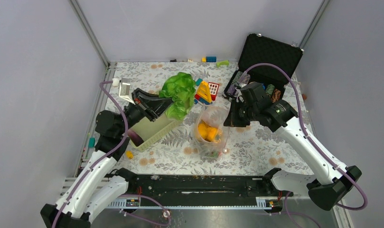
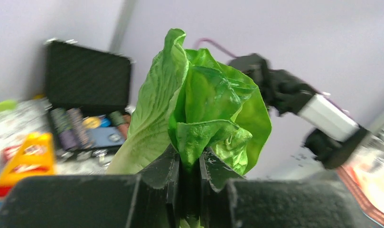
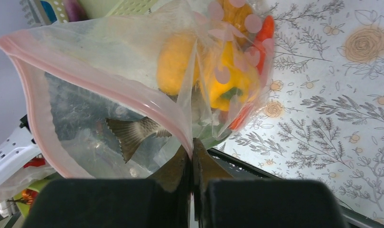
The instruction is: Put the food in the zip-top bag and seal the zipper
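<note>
Left fingers (image 2: 167, 179) clamp a toy lettuce (image 2: 199, 104) (held aloft), right fingers (image 3: 173, 172) pinch the zipper (image 3: 109, 86) of the zip-top bag (image 3: 85, 52).

Reaching inward from both sides with elbows bent, holding the left gripper (image 1: 168, 102) (image 2: 190, 167) raised, jaws pinched on the base of the green leafy piece (image 2: 199, 104), and the right gripper (image 1: 229, 118) (image 3: 193, 157) tilted down toward the left, jaws pressed together on the mouth edge of the zip-top bag (image 3: 85, 102).
</note>
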